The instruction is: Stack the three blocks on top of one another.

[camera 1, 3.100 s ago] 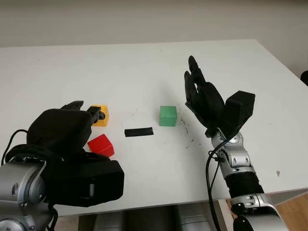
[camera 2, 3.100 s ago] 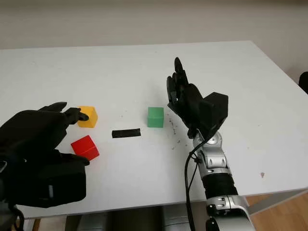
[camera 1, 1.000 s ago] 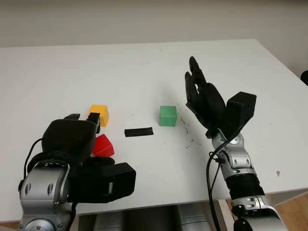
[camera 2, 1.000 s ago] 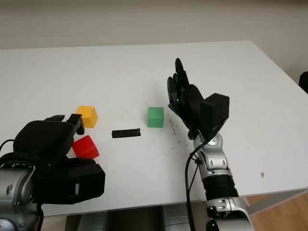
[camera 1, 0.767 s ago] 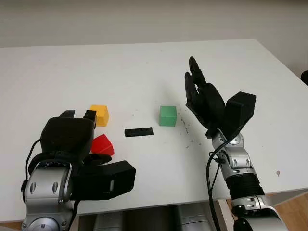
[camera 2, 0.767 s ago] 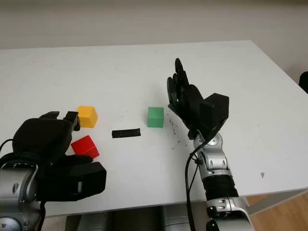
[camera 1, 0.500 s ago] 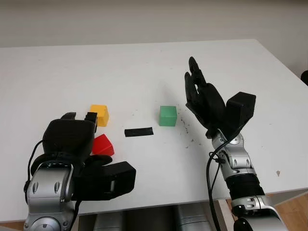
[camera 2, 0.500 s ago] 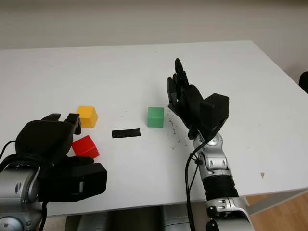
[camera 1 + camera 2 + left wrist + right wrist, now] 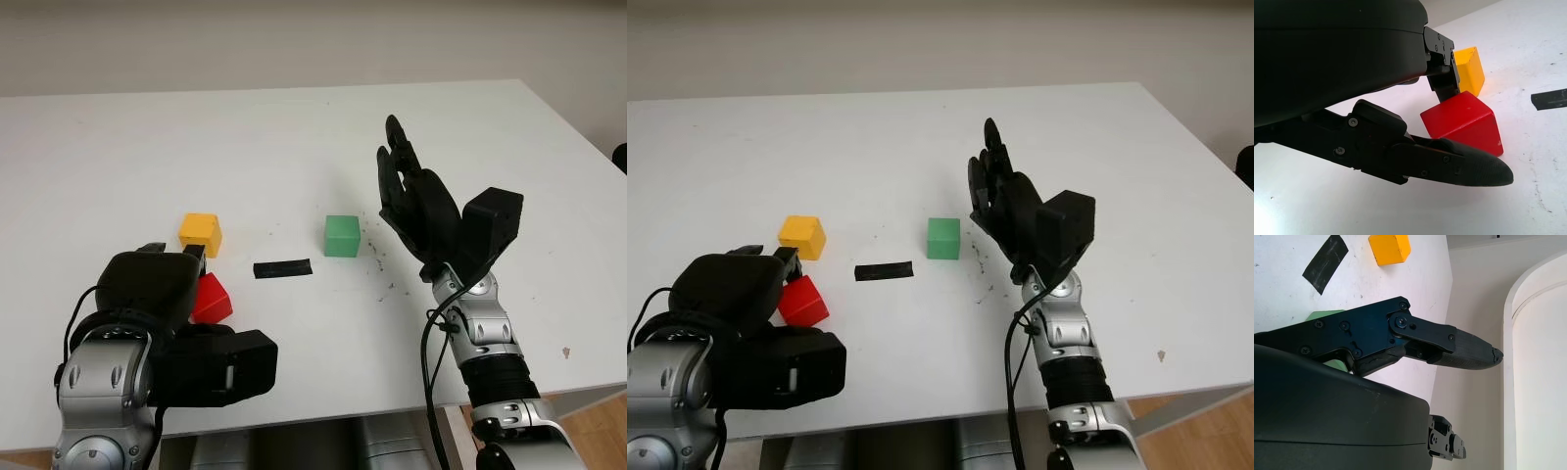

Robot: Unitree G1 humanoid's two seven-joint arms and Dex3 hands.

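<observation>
The red block (image 9: 213, 299) sits on the white table (image 9: 294, 147) near the front left. My left hand (image 9: 147, 289) is low over it, open. In the left wrist view the red block (image 9: 1464, 122) lies between a fingertip (image 9: 1442, 73) at its far edge and the thumb (image 9: 1459, 164) along its near side. The yellow block (image 9: 201, 233) stands just beyond the red one. The green block (image 9: 342, 236) is at mid-table. My right hand (image 9: 411, 196) is raised, open, just right of the green block.
A strip of black tape (image 9: 282, 267) lies flat between the red and green blocks. Small dark specks (image 9: 377, 259) mark the table beside the green block. The table's front edge (image 9: 353, 409) runs close behind both forearms.
My left hand has come down from above the yellow block and drawn back towards the red block, which now sits between its fingers. The right hand and the blocks have stayed put.
</observation>
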